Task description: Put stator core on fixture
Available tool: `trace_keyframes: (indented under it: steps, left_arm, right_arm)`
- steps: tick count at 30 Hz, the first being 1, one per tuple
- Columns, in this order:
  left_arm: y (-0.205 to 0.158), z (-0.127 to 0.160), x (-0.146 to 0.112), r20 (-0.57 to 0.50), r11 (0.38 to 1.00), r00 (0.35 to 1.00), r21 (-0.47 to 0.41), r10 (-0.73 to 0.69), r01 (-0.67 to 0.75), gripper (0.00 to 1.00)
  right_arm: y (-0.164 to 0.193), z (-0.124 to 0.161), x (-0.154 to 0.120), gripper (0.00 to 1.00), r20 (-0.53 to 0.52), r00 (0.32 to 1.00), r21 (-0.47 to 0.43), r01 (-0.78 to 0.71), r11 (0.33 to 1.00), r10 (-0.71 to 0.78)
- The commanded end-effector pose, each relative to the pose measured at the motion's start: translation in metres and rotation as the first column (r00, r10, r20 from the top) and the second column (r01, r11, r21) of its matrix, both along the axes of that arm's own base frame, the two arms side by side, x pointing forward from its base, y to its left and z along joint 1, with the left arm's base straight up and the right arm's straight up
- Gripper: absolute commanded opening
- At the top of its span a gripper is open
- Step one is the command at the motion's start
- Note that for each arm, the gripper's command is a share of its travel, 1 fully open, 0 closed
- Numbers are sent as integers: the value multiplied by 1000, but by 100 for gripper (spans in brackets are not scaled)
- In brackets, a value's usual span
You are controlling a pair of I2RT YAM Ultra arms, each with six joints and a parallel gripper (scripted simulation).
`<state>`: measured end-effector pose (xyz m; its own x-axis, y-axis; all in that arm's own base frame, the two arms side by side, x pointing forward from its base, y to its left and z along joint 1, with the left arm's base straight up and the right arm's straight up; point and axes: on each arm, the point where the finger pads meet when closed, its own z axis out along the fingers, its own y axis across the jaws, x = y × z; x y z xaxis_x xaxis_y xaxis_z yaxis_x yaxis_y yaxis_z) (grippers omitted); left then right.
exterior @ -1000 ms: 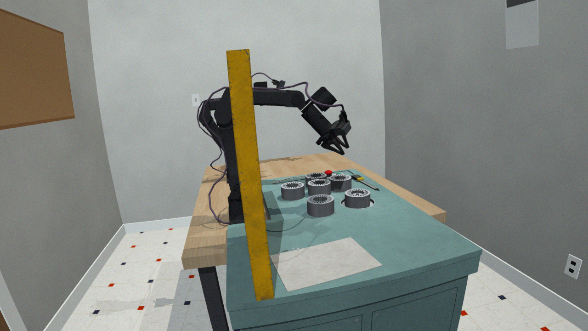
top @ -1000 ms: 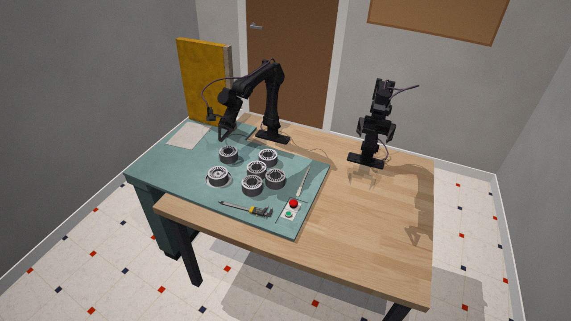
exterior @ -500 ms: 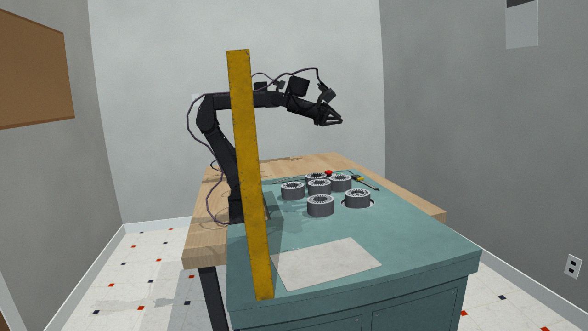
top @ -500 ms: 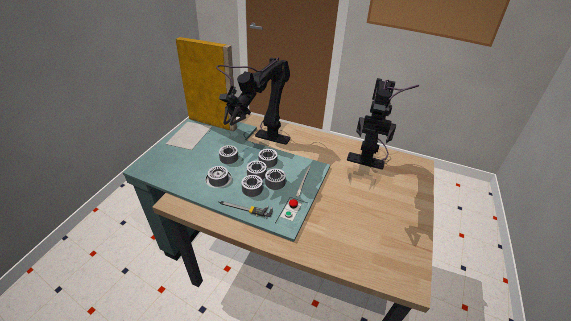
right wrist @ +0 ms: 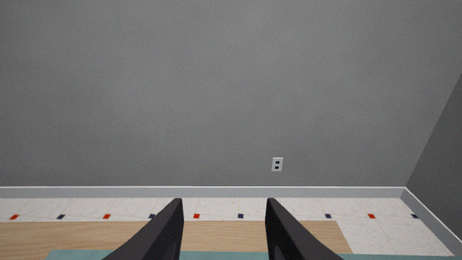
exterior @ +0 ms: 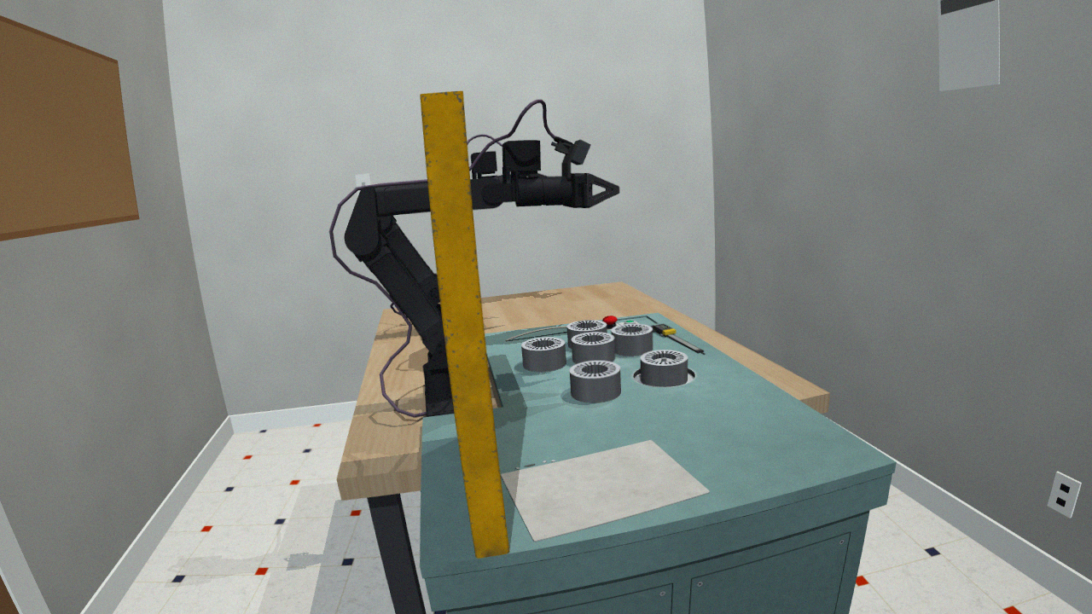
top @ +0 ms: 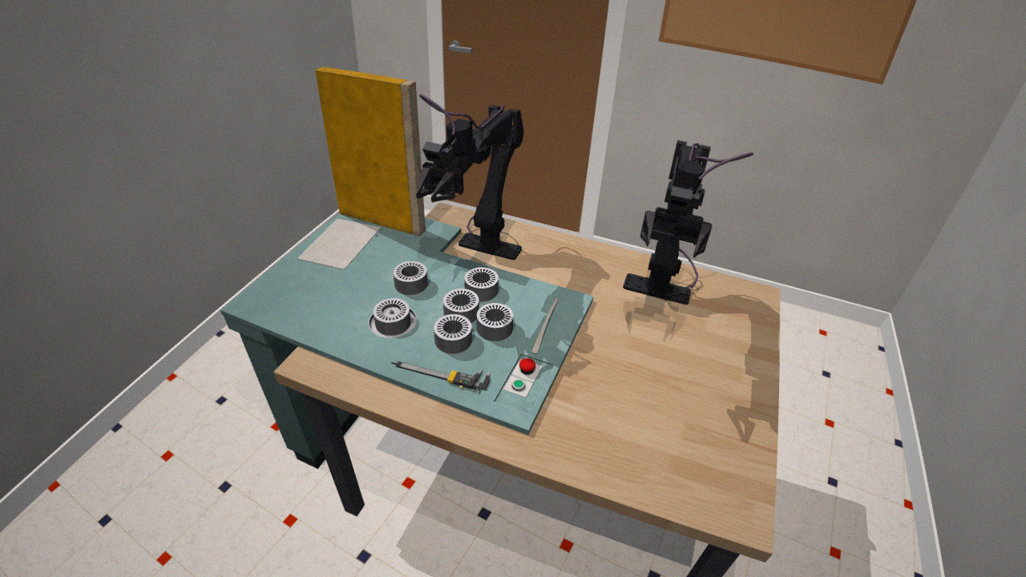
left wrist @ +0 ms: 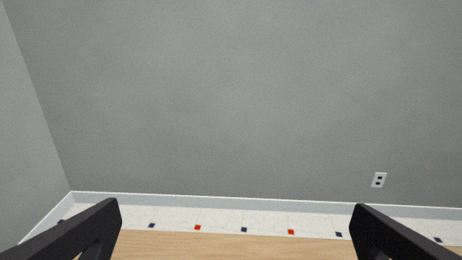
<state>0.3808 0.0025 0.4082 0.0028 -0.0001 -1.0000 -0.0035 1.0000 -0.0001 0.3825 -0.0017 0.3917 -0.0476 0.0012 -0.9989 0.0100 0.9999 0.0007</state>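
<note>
Standing over its plug, a dark grey cylindrical stator core with a pale slotted top occupies the round recessed fixture in the teal worktop. The plug's silver centre shows within the bore; I cannot tell whether the core is fully seated. Five matching cores stand upright on the worktop outside the fixture: one separate core and a group of four, including the core nearest the calipers. My right gripper is raised above the worktop, its fingers partly apart with nothing between them. My left gripper is above the wooden tabletop, fingers wide apart and unloaded. Both grippers are well apart from the red domed button and the round green button. Yellow-and-black calipers lie near these buttons.

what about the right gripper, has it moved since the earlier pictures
Yes: in the exterior view, the right gripper is higher above the green tabletop, its fingers now roughly level instead of pointing down.
</note>
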Motion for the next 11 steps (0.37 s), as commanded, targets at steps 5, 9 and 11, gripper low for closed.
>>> trace_keyframes:
  steps: [5, 9, 11]
  left_arm:
    - [1, 22, -7, 56, 1000, 998, -2, 5, -5, 100]
    - [1, 22, -7, 56, 1000, 998, -2, 5, -5, 100]
    - [1, 22, -7, 56, 1000, 998, -2, 5, -5, 100]
  right_arm:
    - [9, 33, 0, 39, 94, 995, -14, -38, 999, 39]
    - [8, 42, -5, 39, 118, 992, -15, -36, 999, 38]
    - [8, 42, -5, 39, 118, 992, -15, -36, 999, 38]
